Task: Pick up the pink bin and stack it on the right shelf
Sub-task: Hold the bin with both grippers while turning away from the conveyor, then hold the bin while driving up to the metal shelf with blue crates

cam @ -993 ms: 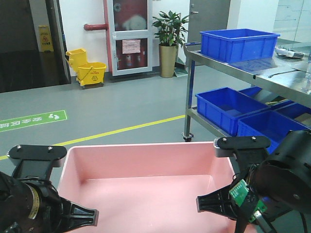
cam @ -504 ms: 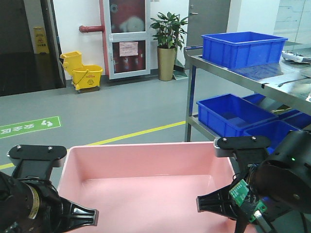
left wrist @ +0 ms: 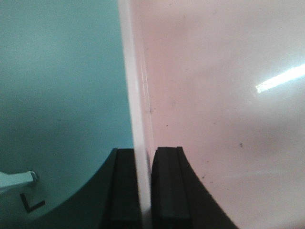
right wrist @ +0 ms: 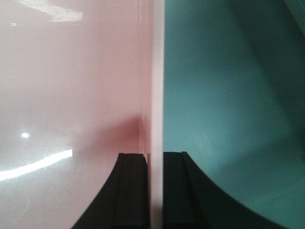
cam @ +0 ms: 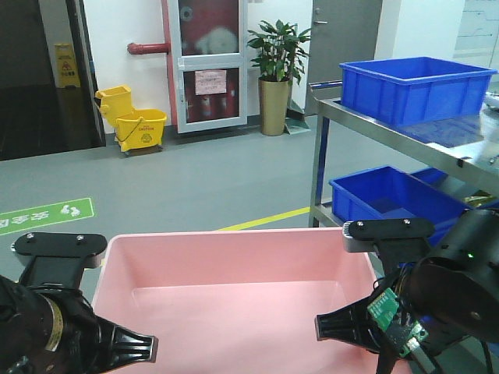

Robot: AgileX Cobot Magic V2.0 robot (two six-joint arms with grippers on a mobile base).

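Grey hallway floor (cam: 195, 171) ahead, steel rack (cam: 319, 164) with blue crates (cam: 413, 86) at upper right. The pink bin (cam: 234, 296) fills the lower frame; left gripper (left wrist: 144, 155) and right gripper (right wrist: 153, 157) jaws each clench a side wall. I'd move both arms level and matched, no twisting.

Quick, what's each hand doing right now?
Left hand: closed on the pink bin's left wall.
Right hand: closed on its right wall.
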